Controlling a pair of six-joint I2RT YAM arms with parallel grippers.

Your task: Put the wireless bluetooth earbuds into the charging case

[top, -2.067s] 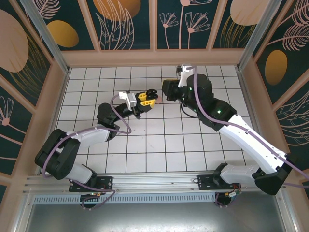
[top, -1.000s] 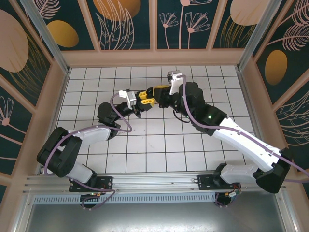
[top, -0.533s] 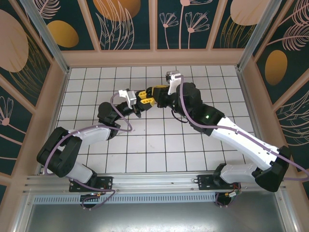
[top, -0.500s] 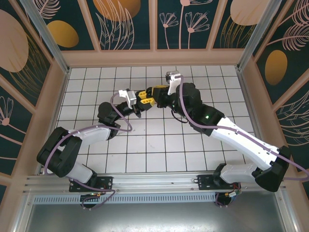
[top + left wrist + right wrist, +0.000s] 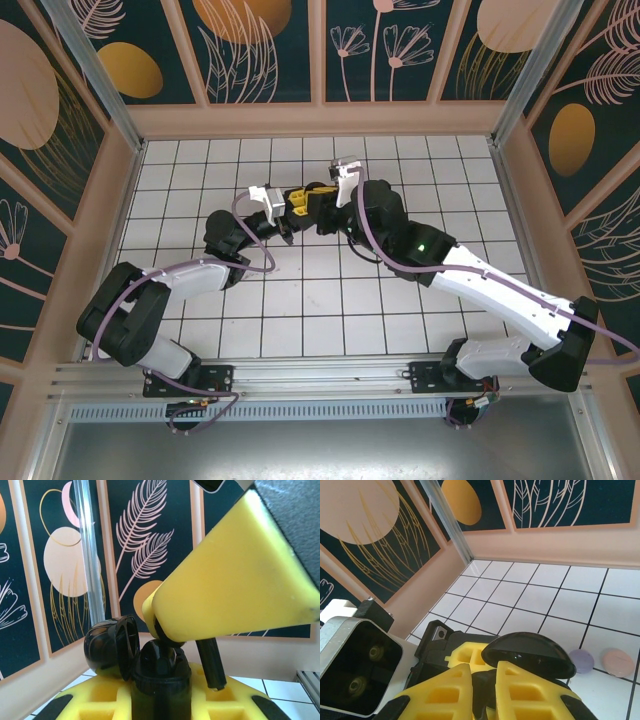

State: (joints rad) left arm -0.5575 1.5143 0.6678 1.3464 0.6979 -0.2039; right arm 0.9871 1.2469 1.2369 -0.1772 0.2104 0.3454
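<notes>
Black is what I'm watching: the charging case (image 5: 160,677) sits upright, gripped in my left claw (image 5: 298,204), with its lid (image 5: 112,647) flipped open to one side. Both arms meet in mid-air over the far middle of the white tiled tabletop (image 5: 330,300). My right claw (image 5: 484,672) is closed, pinching the black earbud (image 5: 210,662), whose head is tucked under the yellow finger while its stem hangs down just beside the case's open mouth. I can't tell whether the stem touches the case. From the right wrist I see a lilac disc (image 5: 581,660) and a pink disc (image 5: 616,662) lying side by side on the tiles.
</notes>
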